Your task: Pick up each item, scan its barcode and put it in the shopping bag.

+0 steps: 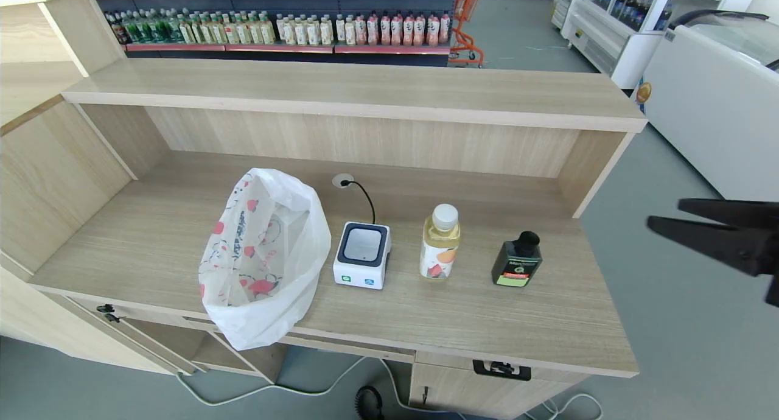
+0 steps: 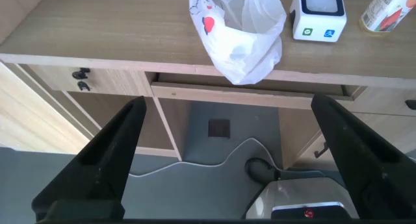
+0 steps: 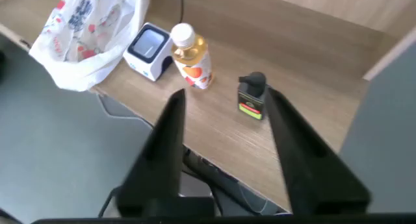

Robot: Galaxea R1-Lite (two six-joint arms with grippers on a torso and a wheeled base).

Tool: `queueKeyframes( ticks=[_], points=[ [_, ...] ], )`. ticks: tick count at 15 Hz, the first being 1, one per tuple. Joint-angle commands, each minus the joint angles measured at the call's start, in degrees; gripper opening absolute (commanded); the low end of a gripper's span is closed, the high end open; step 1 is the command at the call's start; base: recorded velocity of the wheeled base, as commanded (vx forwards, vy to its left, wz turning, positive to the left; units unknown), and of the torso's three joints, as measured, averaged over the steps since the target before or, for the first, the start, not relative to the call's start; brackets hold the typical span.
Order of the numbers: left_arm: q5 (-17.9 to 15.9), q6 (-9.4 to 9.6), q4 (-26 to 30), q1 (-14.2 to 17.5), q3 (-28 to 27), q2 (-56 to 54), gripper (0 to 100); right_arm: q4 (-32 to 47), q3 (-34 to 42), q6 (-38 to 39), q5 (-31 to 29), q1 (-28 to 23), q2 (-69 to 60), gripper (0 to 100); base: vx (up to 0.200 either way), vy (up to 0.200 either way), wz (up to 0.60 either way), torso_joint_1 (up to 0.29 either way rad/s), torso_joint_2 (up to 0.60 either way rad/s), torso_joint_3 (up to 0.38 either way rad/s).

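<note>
On the wooden counter (image 1: 182, 237) stand a white shopping bag (image 1: 261, 255) with red prints, a white barcode scanner (image 1: 362, 254), a juice bottle (image 1: 439, 242) with a white cap, and a small dark bottle (image 1: 517, 260) with a black cap. My right gripper (image 1: 669, 216) is open, hovering off the counter's right end, level with the dark bottle (image 3: 251, 97) and apart from it. The right wrist view also takes in the juice bottle (image 3: 192, 58), scanner (image 3: 149, 49) and bag (image 3: 88, 39). My left gripper (image 2: 231, 130) is open above counter height, out past the counter's front edge, in front of the bag (image 2: 237, 29) and scanner (image 2: 318, 14).
A raised wooden ledge (image 1: 341, 91) runs behind the counter, with side walls at left and right. A cable (image 1: 365, 198) leads from the scanner to a hole in the counter. Drawers (image 1: 499, 371) sit under the front edge. Shelves of bottles (image 1: 274, 27) and freezers (image 1: 712, 97) stand beyond.
</note>
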Motion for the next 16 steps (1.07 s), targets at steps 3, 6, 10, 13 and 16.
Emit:
queueKeyframes(
  ticks=[3, 6, 10, 13, 16],
  points=[
    [-0.01, 0.02, 0.02, 0.0, 0.0, -0.02, 100, -5.95, -3.06, -0.74, -0.03, 6.15, 20.43, 100, 0.0, 0.0, 0.0, 0.0, 0.0, 0.0],
    [-0.01, 0.02, 0.02, 0.0, 0.0, -0.02, 100, -9.47, -2.18, -0.74, -4.07, 6.76, 25.61, 100, 0.0, 0.0, 0.0, 0.0, 0.0, 0.0],
    [-0.01, 0.02, 0.02, 0.0, 0.0, -0.02, 100, -23.71, 7.14, -0.74, -12.33, 10.81, 28.86, 100, 0.0, 0.0, 0.0, 0.0, 0.0, 0.0],
    [-0.01, 0.02, 0.02, 0.0, 0.0, -0.02, 100, -35.75, 12.41, -0.39, -19.01, 13.36, 32.82, 100, 0.0, 0.0, 0.0, 0.0, 0.0, 0.0],
    [-0.01, 0.02, 0.02, 0.0, 0.0, -0.02, 100, -41.64, 12.41, 1.99, -24.38, 15.29, 37.57, 100, 0.0, 0.0, 0.0, 0.0, 0.0, 0.0]
  ],
)
